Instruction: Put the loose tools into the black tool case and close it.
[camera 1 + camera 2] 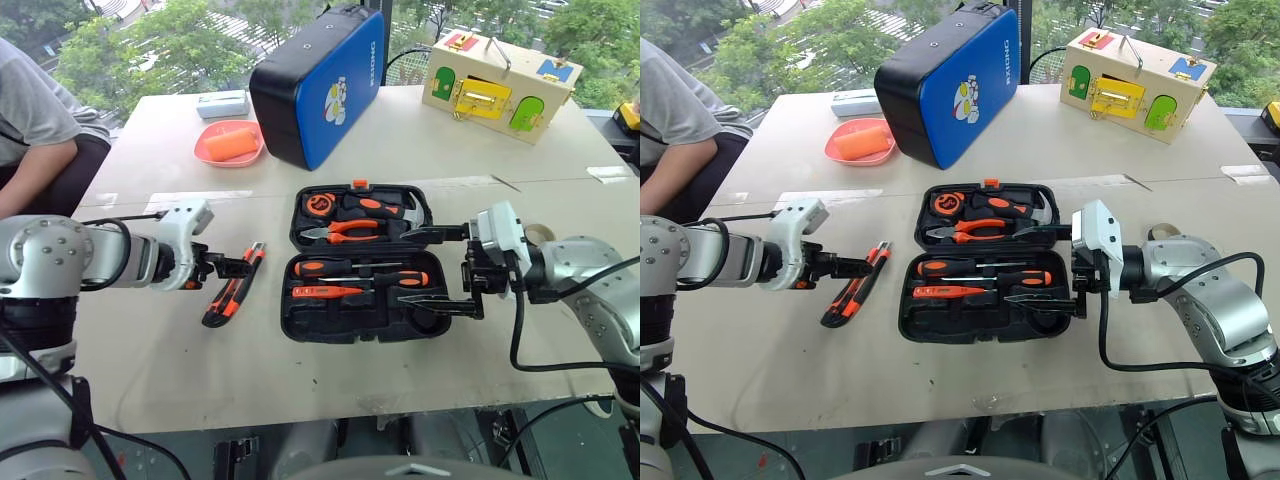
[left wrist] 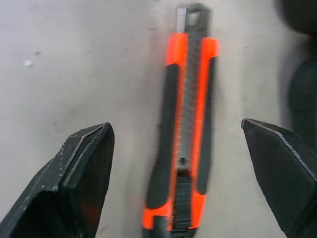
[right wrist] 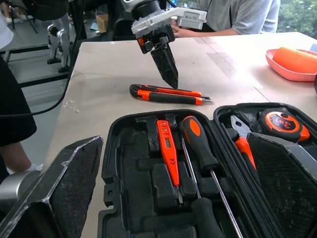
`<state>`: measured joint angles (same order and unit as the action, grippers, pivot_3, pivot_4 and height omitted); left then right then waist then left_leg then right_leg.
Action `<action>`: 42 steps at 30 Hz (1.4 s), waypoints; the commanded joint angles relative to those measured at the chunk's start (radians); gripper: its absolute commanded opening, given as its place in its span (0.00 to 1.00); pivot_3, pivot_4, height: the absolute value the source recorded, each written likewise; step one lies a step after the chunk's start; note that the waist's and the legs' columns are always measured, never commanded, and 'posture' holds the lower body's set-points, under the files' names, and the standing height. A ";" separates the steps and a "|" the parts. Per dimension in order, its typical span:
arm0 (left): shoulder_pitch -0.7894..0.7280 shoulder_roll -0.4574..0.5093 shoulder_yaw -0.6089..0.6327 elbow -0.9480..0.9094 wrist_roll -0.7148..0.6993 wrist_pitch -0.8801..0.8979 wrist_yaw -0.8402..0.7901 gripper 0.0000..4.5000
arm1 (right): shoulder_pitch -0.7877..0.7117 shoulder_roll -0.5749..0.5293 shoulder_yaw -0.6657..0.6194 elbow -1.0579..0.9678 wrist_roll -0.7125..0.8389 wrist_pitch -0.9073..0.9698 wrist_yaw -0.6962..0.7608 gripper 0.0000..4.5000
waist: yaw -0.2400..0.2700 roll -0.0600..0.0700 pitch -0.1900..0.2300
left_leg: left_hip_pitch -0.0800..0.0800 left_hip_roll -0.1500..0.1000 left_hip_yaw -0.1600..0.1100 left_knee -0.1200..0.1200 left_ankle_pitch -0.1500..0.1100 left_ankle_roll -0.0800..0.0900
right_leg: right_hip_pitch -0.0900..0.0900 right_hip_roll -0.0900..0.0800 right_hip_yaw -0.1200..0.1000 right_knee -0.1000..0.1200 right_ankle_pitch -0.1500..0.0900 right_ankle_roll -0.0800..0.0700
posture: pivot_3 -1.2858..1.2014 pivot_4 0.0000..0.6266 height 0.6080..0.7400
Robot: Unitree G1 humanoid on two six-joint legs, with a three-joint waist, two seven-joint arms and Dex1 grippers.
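Note:
The black tool case (image 1: pixel 300 325) lies open in the middle of the table. Its near half holds two black-and-orange screwdrivers (image 1: pixel 360 268) and the slim orange tester (image 1: pixel 325 291). The far half holds pliers, a hammer and a tape measure (image 1: pixel 320 203). The black-orange utility knife (image 1: pixel 236 286) lies flat on the table to the left of the case. My left gripper (image 2: pixel 176 125) hangs open just above the knife, one finger on each side, apart from it. My right gripper (image 1: pixel 405 267) is open and points left over the case's right side, holding nothing.
A blue-and-black case (image 1: pixel 320 85) stands at the back centre, with a wooden latch box (image 1: pixel 500 85) to its right. A pink dish (image 1: pixel 230 142) with an orange item and a small white box (image 1: pixel 222 103) sit at the back left. A person's arm (image 1: pixel 35 130) rests at the far left.

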<state>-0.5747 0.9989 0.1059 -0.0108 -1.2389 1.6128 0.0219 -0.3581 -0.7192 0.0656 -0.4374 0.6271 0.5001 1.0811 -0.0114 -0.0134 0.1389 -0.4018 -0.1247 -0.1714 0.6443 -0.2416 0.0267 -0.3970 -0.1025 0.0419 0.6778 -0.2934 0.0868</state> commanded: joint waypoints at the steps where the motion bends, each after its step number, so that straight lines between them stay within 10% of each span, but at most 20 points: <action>1: 0.004 0.015 -0.041 -0.050 -0.060 0.002 0.020 0.99 | -0.006 0.008 -0.007 -0.033 0.003 -0.010 -0.007 1.00 | -0.001 0.000 0.000 | 0.000 0.000 0.000 0.000 0.000 0.000 | 0.000 0.000 0.000 0.000 0.000 0.000 | 0.52 0.24 0.96; 8: 0.046 0.013 -0.114 -0.072 0.048 0.002 -0.012 0.99 | 0.005 0.010 -0.014 -0.051 0.008 -0.006 -0.020 1.00 | -0.002 0.000 0.000 | 0.000 0.000 0.001 -0.001 0.000 0.000 | 0.000 0.000 0.001 0.000 0.000 0.000 | 0.52 0.24 0.96; 15: 0.055 0.015 -0.101 -0.095 0.122 0.002 -0.100 0.38 | 0.017 0.002 -0.024 -0.065 0.008 -0.011 -0.024 1.00 | -0.001 0.000 0.000 | 0.001 0.000 0.001 -0.001 0.000 0.000 | 0.000 0.000 0.001 0.000 0.000 0.000 | 0.52 0.24 0.96; 17: 0.050 0.033 -0.092 -0.100 0.153 -0.006 -0.156 0.35 | 0.016 -0.005 -0.028 -0.068 0.006 -0.018 -0.017 1.00 | -0.001 0.000 0.000 | 0.001 0.000 0.001 -0.001 0.000 0.000 | 0.000 0.000 0.001 0.000 0.000 0.000 | 0.52 0.24 0.96; 26: 0.070 0.369 -0.243 -0.278 0.493 -0.800 -1.175 0.35 | 0.063 -0.119 -0.039 -0.094 -0.001 -0.057 0.102 1.00 | 0.008 0.000 0.005 | 0.000 0.000 0.002 -0.004 0.000 0.000 | 0.000 0.000 -0.001 -0.005 0.000 0.000 | 0.52 0.24 0.96; 42: -0.317 -0.110 -0.749 -0.149 0.905 -0.878 -1.524 0.35 | 0.242 -0.195 -0.155 -0.247 0.070 0.018 0.024 1.00 | 0.017 -0.003 0.009 | -0.012 0.000 -0.004 0.009 -0.001 0.002 | -0.001 0.001 -0.010 -0.005 0.001 0.001 | 0.52 0.24 0.96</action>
<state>-0.8652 0.9042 -0.6365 -0.1677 -0.3683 0.7484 -1.4826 -0.1178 -0.9083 -0.0463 -0.6353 0.6698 0.5075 1.1298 0.0057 -0.0162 0.1481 -0.4141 -0.1245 -0.1753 0.6530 -0.2423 0.0284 -0.3983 -0.1014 0.0323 0.6729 -0.2925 0.0881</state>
